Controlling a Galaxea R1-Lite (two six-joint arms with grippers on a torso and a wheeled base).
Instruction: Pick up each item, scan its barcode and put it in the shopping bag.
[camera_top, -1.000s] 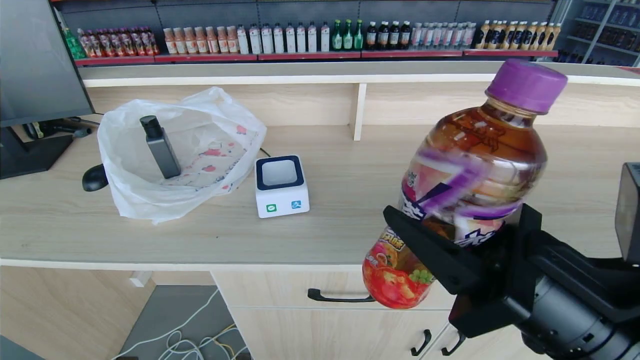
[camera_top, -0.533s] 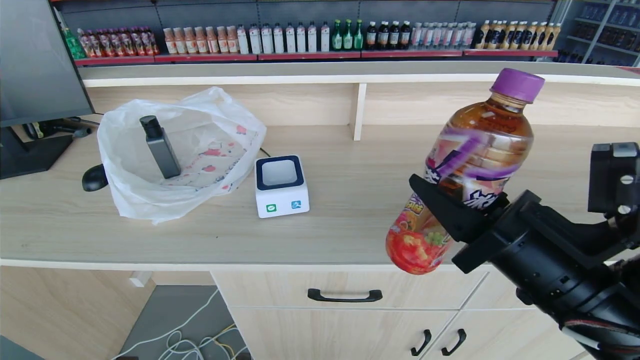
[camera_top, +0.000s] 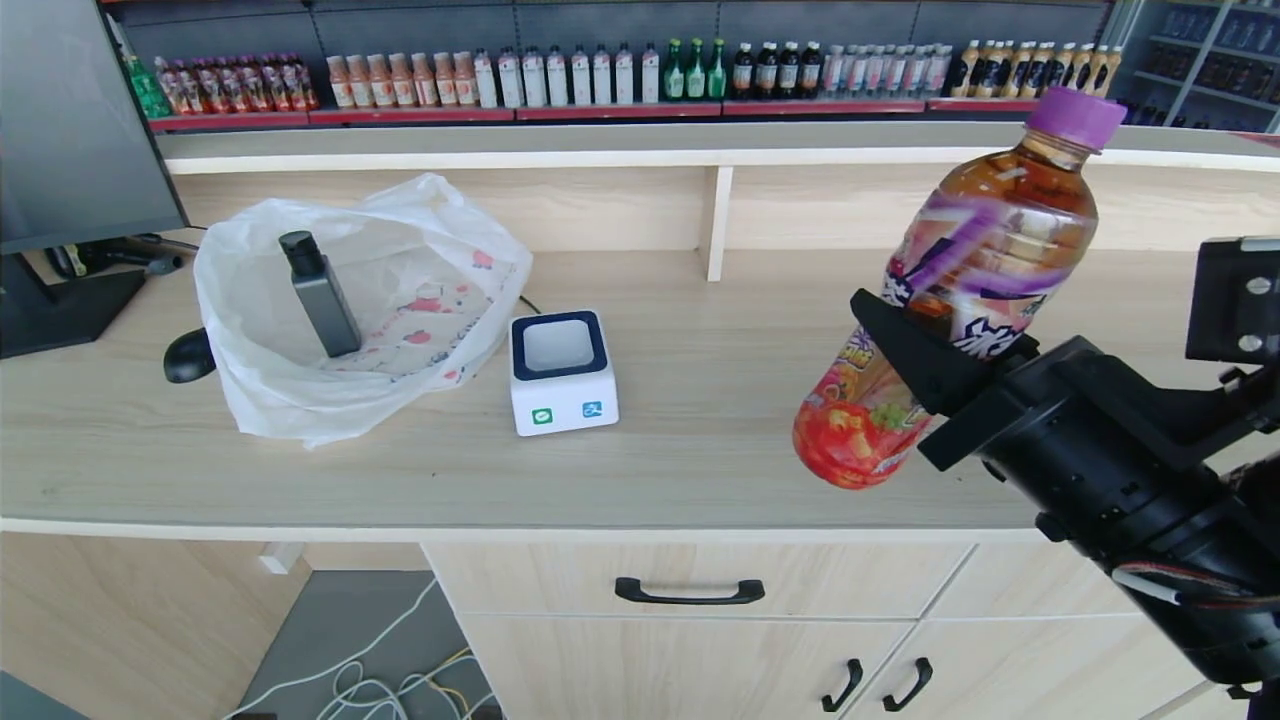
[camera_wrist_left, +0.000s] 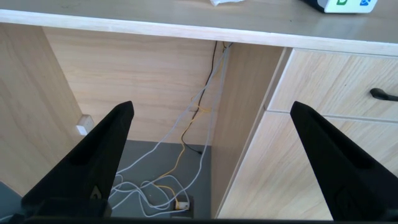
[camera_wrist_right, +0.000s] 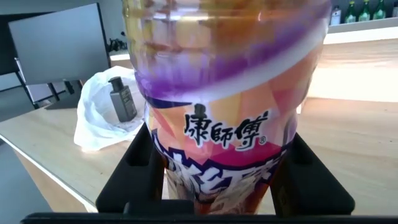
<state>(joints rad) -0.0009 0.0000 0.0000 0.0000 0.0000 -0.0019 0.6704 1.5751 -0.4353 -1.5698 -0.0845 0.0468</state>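
My right gripper (camera_top: 950, 360) is shut on a tea bottle (camera_top: 960, 270) with a purple cap, held tilted above the right side of the counter (camera_top: 700, 450). In the right wrist view the bottle (camera_wrist_right: 230, 106) sits between the black fingers (camera_wrist_right: 134, 168). A white scanner (camera_top: 562, 370) stands mid-counter. To its left lies the open white shopping bag (camera_top: 350, 300) with a grey bottle (camera_top: 320, 295) standing inside. My left gripper (camera_wrist_left: 211, 162) is open in front of the counter, a little above the height of its top, holding nothing.
A monitor (camera_top: 70, 150) and a black mouse (camera_top: 188, 355) sit at the far left. A raised ledge with a divider (camera_top: 716, 220) bounds the counter's back. Drawer handles (camera_top: 690, 592) sit below the front edge. Cables (camera_wrist_left: 180, 186) lie on the floor.
My right arm has carried the tea bottle away from the camera, to the right over the counter. The bag, scanner and grey bottle stayed put.
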